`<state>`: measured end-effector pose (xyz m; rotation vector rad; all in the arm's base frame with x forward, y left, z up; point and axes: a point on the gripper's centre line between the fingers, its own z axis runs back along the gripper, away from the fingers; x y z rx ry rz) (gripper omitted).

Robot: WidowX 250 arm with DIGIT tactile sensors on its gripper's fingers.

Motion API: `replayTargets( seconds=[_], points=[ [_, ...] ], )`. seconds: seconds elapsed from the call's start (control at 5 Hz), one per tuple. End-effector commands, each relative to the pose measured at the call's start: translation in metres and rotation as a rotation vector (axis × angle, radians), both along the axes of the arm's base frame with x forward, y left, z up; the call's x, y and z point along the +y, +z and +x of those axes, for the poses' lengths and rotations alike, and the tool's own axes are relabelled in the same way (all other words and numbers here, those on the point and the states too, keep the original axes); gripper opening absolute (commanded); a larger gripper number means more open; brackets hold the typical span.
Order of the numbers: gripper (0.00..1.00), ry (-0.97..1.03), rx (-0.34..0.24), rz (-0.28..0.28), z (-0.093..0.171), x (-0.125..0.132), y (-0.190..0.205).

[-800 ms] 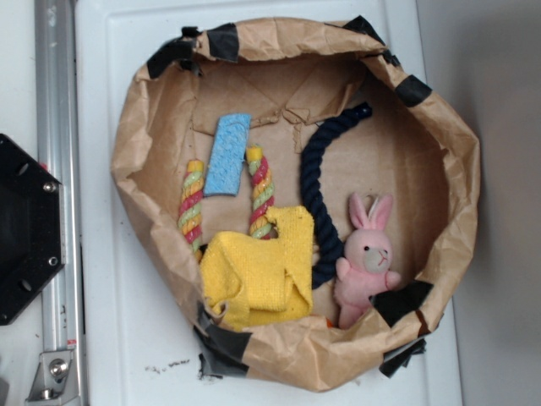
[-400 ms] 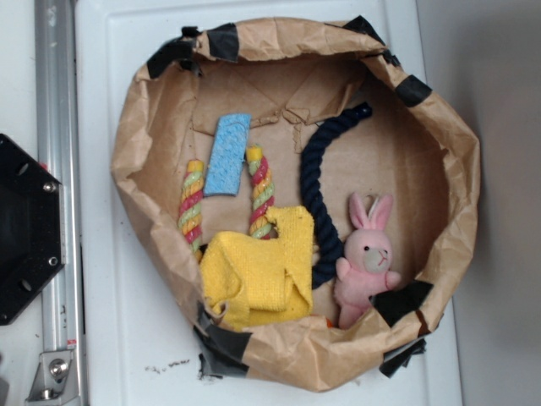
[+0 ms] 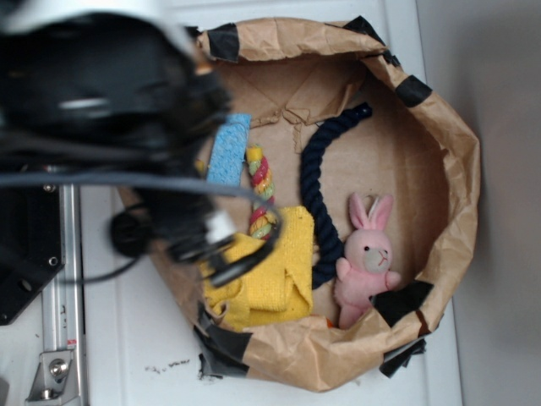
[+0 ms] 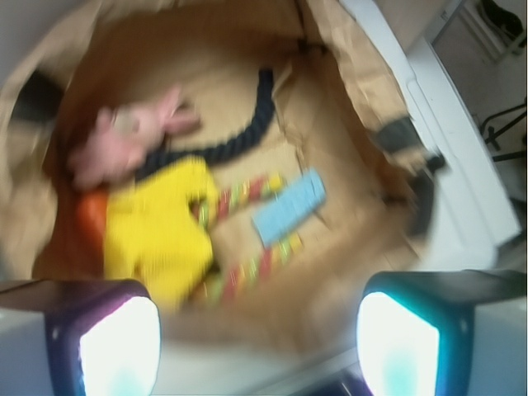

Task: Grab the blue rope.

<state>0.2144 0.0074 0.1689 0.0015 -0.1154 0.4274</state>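
The blue rope [image 3: 314,182] is a thick dark navy twisted rope lying curved on the floor of a brown paper bag [image 3: 456,169], between a yellow cloth [image 3: 270,279] and a pink bunny [image 3: 368,258]. In the wrist view the rope [image 4: 223,148] lies far ahead, beyond the yellow cloth [image 4: 157,231]. My gripper [image 4: 260,330] is open and empty, its fingers wide apart, high over the bag's near-left side. My arm [image 3: 101,101] is blurred and covers the bag's left part in the exterior view.
A yellow-red-green striped rope [image 3: 260,190] and a flat light-blue piece [image 3: 228,156] lie left of the blue rope, partly under the arm. The bag's raised, taped rim rings everything. A metal rail [image 3: 59,338] runs at the left.
The arm has swung into view from the upper left and now covers the bag's left side. The objects in the bag have not moved.
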Motion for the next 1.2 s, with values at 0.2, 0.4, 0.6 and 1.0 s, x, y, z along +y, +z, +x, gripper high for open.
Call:
replayTargets(
  seconds=[0.2, 0.4, 0.6, 1.0],
  points=[
    [1.00, 0.467, -0.079, 0.025, 0.059, 0.022, -0.094],
    [1.00, 0.423, -0.090, -0.037, 0.079, 0.013, -0.116],
    [1.00, 0.434, -0.048, -0.101, 0.088, 0.010, -0.132],
    [0.00, 0.446, 0.007, -0.229, 0.091, -0.009, -0.136]
  ],
)
